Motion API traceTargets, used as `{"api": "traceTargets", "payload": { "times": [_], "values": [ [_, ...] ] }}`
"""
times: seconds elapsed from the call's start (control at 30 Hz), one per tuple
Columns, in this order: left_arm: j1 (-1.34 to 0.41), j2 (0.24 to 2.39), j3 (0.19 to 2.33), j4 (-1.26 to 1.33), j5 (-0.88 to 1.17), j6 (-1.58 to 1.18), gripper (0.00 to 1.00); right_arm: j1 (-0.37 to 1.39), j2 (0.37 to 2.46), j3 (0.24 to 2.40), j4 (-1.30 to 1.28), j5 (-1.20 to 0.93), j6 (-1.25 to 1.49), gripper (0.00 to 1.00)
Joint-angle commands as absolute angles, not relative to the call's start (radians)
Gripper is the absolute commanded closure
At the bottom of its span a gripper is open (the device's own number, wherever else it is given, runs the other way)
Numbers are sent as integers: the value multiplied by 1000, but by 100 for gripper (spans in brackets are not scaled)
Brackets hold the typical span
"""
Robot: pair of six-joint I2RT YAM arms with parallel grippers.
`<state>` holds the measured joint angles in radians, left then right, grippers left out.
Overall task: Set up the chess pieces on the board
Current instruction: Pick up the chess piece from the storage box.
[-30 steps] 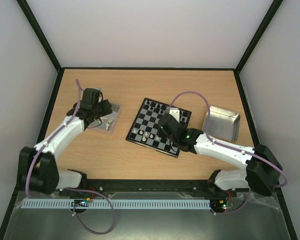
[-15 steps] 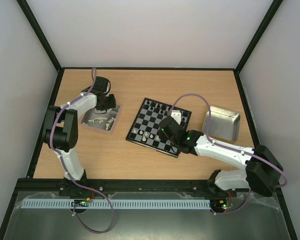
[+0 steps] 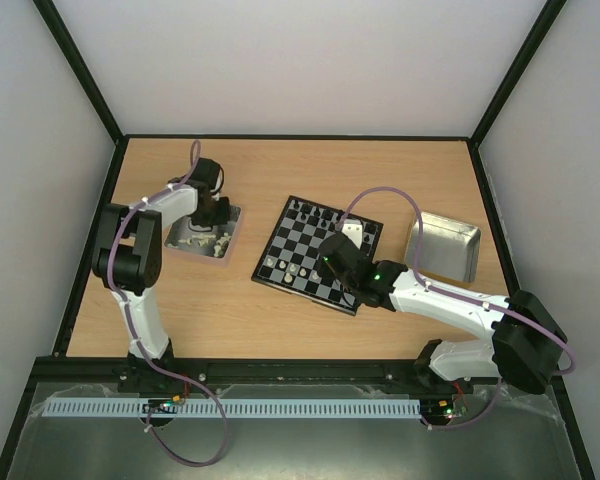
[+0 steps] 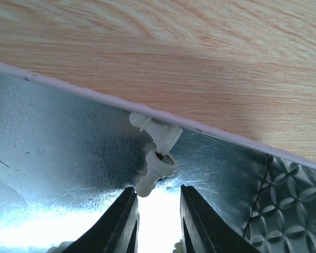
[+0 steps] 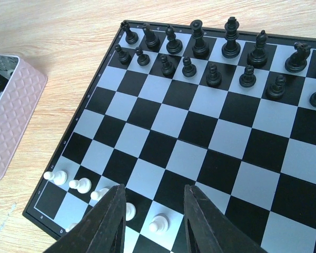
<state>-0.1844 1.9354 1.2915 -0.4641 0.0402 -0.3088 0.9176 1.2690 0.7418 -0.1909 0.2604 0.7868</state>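
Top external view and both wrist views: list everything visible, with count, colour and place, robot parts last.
table: one, light wood, under everything.
board: one, black and pale checkered, mid-table, turned slightly.
left tray: one, shiny metal, left of the board.
right tray: one, shiny metal, right of the board.
black chess pieces: two rows, standing along the board's far edge.
white chess pieces: several, cream, standing at the board's near edge; more lying in the left tray.
left gripper: one, black fingers, open, low over the left tray, pieces just ahead.
right gripper: one, black fingers, open, above the board's near half.
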Motion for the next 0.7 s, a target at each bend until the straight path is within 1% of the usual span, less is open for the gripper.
{"api": "traceTargets", "payload": {
  "times": [0.0,0.27,0.43,0.6,0.67],
  "values": [
    [-179,1957,1309,-477,48,-296,74,923,1271,735,-167,273,796,70],
    [-179,1975,1302,-424,20,-303,73,924,1278,733,-165,272,798,71],
    [-179,1977,1299,-398,-16,-306,69,923,1276,733,-164,272,798,71],
    [-181,1976,1285,-371,-25,-306,69,923,1278,733,-160,267,800,71],
    [-181,1965,1269,-348,-22,-308,72,924,1278,732,-158,267,802,71]
  ]
}}
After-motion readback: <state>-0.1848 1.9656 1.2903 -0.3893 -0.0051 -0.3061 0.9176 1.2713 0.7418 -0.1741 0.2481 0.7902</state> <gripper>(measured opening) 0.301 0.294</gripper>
